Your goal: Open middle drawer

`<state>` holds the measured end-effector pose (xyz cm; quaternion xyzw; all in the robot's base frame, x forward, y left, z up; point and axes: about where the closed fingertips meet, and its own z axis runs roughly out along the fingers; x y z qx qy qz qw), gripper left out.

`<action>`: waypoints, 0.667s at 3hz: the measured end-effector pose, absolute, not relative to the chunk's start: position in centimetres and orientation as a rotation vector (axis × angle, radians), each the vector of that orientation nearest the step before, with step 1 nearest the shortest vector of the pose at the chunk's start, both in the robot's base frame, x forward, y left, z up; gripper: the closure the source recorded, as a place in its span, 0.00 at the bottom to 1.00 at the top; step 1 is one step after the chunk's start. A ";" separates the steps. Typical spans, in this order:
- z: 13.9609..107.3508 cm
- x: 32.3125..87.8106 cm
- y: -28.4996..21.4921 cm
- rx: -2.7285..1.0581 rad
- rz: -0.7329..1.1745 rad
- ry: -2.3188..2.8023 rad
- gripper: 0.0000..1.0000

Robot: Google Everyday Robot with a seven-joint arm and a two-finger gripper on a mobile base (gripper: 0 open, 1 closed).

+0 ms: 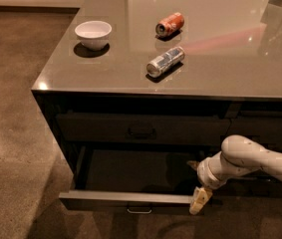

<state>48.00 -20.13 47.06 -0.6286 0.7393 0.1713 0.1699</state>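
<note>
The middle drawer (130, 171) stands pulled far out below the top drawer front (140, 129); its flat dark inside shows and its front panel (125, 201) carries a small bar pull (139, 210). My gripper (199, 199) hangs at the drawer's front right corner, pale fingertips pointing down beside the front panel. The white arm (245, 161) reaches in from the right.
On the grey countertop (205, 59) lie a white bowl (93, 34), an orange can (170, 24) and a silver can (165, 61), both on their sides. The right-hand drawer stack (265, 128) is behind my arm. Brown floor (16, 108) spreads to the left.
</note>
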 end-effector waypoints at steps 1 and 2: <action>47.2 50.9 -20.5 -1.797 0.379 2.079 0.18; 46.0 53.3 -21.1 -1.776 0.276 2.046 0.41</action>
